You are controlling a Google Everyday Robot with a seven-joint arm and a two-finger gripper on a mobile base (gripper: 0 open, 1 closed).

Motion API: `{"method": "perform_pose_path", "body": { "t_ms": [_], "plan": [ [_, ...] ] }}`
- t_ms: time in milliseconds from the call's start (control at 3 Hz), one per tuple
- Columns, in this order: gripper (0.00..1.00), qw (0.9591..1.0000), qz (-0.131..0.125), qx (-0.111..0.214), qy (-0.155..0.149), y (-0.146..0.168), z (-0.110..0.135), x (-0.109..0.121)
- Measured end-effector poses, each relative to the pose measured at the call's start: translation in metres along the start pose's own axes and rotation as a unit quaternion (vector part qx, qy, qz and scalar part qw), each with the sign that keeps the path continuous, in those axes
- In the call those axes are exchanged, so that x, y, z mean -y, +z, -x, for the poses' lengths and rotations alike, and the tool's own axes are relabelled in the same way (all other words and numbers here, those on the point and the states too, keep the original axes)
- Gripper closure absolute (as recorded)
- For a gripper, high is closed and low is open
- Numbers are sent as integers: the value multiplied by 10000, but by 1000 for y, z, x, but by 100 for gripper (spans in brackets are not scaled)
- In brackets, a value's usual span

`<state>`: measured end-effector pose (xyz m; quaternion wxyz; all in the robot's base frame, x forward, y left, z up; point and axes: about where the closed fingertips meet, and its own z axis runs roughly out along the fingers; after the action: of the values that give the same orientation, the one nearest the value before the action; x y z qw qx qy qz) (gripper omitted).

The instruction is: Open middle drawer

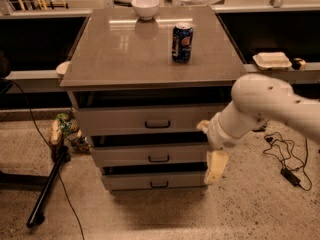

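The grey cabinet [150, 54] has three drawer fronts stacked under its top. The middle drawer [130, 156] is the mid-sized front with a small dark bar handle [159, 159]; it looks pushed in, about flush with the other fronts. My gripper [216, 167] hangs down from the white arm [260, 106], in front of the right end of the middle and bottom drawer fronts. It is to the right of the handle and apart from it. It holds nothing that I can see.
A blue soda can [182, 42] and a white bowl [145, 7] stand on the cabinet top. A white container [272, 60] lies on the ledge to the right. A black stand leg [47, 189] and a bag [65, 129] are on the floor at left, cables [282, 156] at right.
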<state>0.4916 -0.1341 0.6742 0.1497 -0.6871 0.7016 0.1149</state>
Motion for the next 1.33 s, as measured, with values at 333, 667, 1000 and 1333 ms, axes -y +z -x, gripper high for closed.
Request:
{"method": "perform_pose_path", "body": {
  "t_ms": [333, 667, 1000, 1333],
  "plan": [
    [0, 9995, 75, -190, -258, 60, -22, 8],
    [0, 9989, 109, -229, -388, 111, -44, 16],
    [0, 9996, 179, -7, -226, 163, -74, 26],
    [0, 9995, 200, 13, -247, 169, -76, 31]
  ]
}}
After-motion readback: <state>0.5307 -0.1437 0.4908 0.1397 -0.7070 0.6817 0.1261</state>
